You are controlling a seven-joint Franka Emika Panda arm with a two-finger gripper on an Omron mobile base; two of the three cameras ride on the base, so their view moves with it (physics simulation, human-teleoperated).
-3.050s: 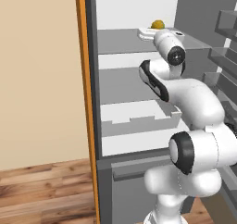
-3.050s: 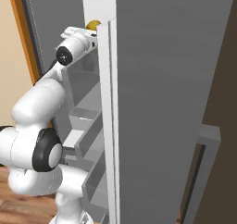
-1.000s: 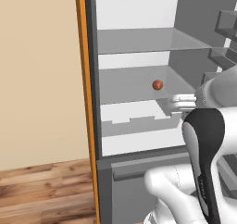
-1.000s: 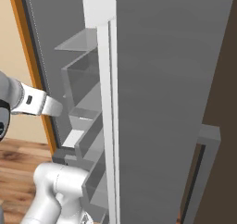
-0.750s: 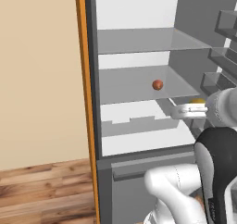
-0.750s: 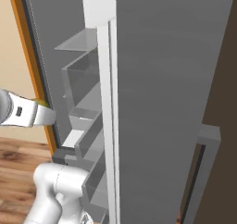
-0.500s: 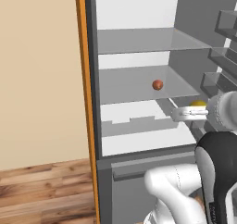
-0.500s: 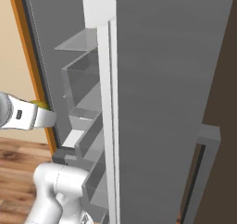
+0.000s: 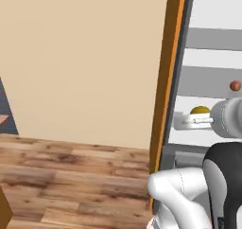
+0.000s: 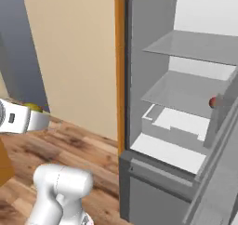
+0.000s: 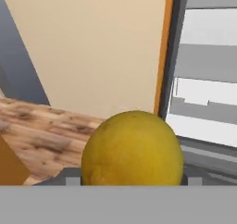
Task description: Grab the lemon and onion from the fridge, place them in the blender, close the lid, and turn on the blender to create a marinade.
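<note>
The claw (image 11: 132, 183) is clamped on the lemon (image 11: 132, 149), out in the room, left of the open fridge (image 10: 181, 126). The small red-brown ball (image 10: 213, 102), likely the onion, sits on a fridge shelf, well apart.

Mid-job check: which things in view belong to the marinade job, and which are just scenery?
Job:
- lemon, held in the tool
- small reddish ball on a fridge shelf, probably the onion

Scenery:
- orange panel
- beige wall
- wood floor
</note>
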